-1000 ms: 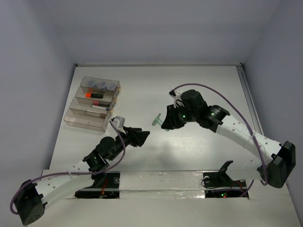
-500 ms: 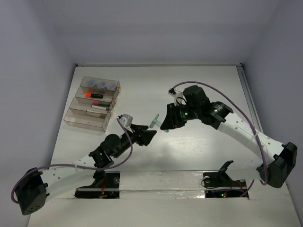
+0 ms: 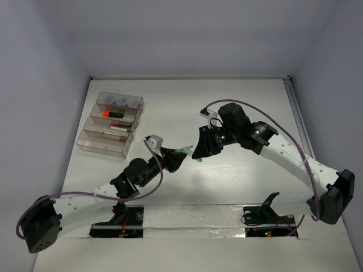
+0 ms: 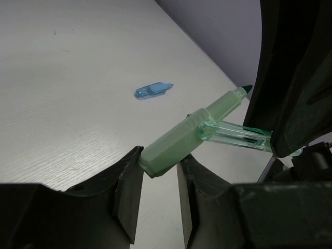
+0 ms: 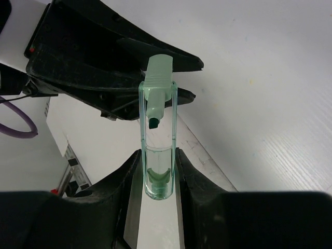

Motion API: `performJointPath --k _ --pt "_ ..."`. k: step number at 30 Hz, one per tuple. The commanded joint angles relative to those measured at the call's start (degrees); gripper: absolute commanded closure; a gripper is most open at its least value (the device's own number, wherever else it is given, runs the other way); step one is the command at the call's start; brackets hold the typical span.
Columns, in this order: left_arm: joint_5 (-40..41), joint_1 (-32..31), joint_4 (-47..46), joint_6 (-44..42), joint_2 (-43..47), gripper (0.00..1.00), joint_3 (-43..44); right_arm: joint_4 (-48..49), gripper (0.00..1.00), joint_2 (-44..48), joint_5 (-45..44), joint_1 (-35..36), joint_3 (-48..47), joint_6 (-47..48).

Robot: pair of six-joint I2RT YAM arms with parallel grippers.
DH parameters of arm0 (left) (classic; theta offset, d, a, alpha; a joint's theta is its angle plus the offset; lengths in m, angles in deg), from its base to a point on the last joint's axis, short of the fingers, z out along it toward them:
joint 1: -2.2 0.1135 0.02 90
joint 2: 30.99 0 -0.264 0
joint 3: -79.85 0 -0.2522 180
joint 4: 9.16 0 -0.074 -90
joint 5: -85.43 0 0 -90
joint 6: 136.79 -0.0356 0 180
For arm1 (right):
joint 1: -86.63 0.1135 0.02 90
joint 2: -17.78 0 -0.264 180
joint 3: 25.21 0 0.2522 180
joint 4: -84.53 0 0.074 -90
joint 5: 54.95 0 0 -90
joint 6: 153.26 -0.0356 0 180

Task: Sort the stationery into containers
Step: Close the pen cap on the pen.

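Observation:
A pale green marker (image 3: 182, 149) hangs in the air between my two grippers. My left gripper (image 3: 173, 159) is shut on the butt end of its opaque green body (image 4: 176, 139), held at the fingertips (image 4: 129, 171). My right gripper (image 3: 199, 148) is shut on the marker's clear green cap (image 5: 158, 179). The dark tip (image 5: 154, 123) sticks out bare in the air, clear of the cap. The containers (image 3: 91, 143) stand at the left of the table. They hold three grey-blue pots (image 3: 119, 102), an orange highlighter (image 3: 109, 114) and a white pen (image 3: 120, 128).
A small light blue cap-like piece (image 4: 153, 90) lies on the white table beyond the marker in the left wrist view. The table's near edge with the arm bases (image 3: 187, 218) runs along the bottom. White walls close the table at the back and sides.
My left arm has reached right and up to the marker held by my right gripper. Its fingers have closed on the marker's body end. The right gripper shifted slightly left.

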Motion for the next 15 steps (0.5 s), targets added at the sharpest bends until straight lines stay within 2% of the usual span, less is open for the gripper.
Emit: performJointPath --k 1,4,7,8,12,15 --pt "-1.16 -0.46 -4.12 -1.16 0.09 0.73 2.90 1.35 0.94 -0.29 1.87 -0.31 -1.43 -0.49" --pt "-1.07 -0.46 -4.03 -0.98 1.58 0.80 2.63 1.26 0.94 -0.38 1.96 -0.31 -1.08 -0.49" --pt "-1.16 -0.46 -3.94 -0.81 2.90 0.82 2.19 1.09 0.94 -0.55 2.48 -0.31 -0.82 -0.57" --pt "-0.90 -1.07 -3.68 -0.89 3.78 0.81 2.02 0.91 0.94 -0.64 2.49 -0.31 -0.73 -0.57" --pt "-0.63 -1.60 -1.49 -1.68 5.72 0.59 1.67 -0.49 0.94 -0.99 2.57 -0.31 -0.90 0.13" --pt "-0.37 -1.60 -1.04 -1.95 6.68 0.57 1.31 -1.37 0.95 -1.34 3.10 -0.83 -1.17 0.57"
